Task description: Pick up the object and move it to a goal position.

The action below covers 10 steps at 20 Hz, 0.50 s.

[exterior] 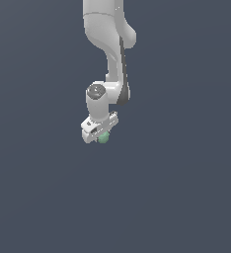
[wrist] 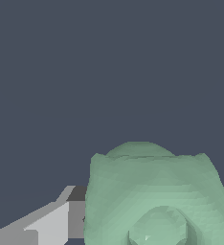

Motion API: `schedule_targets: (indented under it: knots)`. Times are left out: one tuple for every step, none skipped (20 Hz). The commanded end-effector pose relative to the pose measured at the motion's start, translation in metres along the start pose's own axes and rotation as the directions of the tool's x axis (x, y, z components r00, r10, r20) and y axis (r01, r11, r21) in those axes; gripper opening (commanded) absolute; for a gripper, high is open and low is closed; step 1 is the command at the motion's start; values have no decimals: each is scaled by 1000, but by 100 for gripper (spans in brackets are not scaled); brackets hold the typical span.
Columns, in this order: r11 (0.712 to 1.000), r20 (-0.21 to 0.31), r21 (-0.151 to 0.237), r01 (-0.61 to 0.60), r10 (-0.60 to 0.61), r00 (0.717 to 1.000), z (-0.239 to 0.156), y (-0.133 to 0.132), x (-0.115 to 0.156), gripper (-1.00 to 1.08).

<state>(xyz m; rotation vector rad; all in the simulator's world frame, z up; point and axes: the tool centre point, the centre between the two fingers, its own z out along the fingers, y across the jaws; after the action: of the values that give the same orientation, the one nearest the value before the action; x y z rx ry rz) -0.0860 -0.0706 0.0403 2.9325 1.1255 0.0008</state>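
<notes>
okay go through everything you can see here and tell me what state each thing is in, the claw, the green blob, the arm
claw: pointing down, closed around the green blob.
green blob: held between the claw's fingers; it fills much of the wrist view, and only a small part shows under the claw in the exterior view.
arm: reaching down from the top of the exterior view, wrist bent over the blob.

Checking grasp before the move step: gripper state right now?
Gripper: looks closed on the mint-green object, which sits between the fingers and fills the wrist view; the contact itself is not clearly visible.
</notes>
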Motion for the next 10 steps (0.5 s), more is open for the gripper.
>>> schedule_targets:
  knots:
    - [1000, 0, 1, 1, -1, 1000, 1, 0, 0, -100]
    - [1000, 0, 1, 1, -1, 1000, 1, 0, 0, -100]
    - [1000, 0, 1, 1, -1, 1000, 1, 0, 0, -100]
    - [1000, 0, 1, 1, -1, 1000, 1, 0, 0, -100]
    - [1000, 0, 1, 1, -1, 1000, 1, 0, 0, -100]
    - [1000, 0, 1, 1, -1, 1000, 1, 0, 0, -100]
    - [1000, 0, 1, 1, -1, 1000, 1, 0, 0, -100]
    - [1000, 0, -1, 0, 0, 1000, 0, 0, 0, -100]
    - [1000, 0, -1, 0, 0, 1000, 0, 0, 0, -100]
    - [1000, 0, -1, 0, 0, 1000, -1, 0, 1, -100]
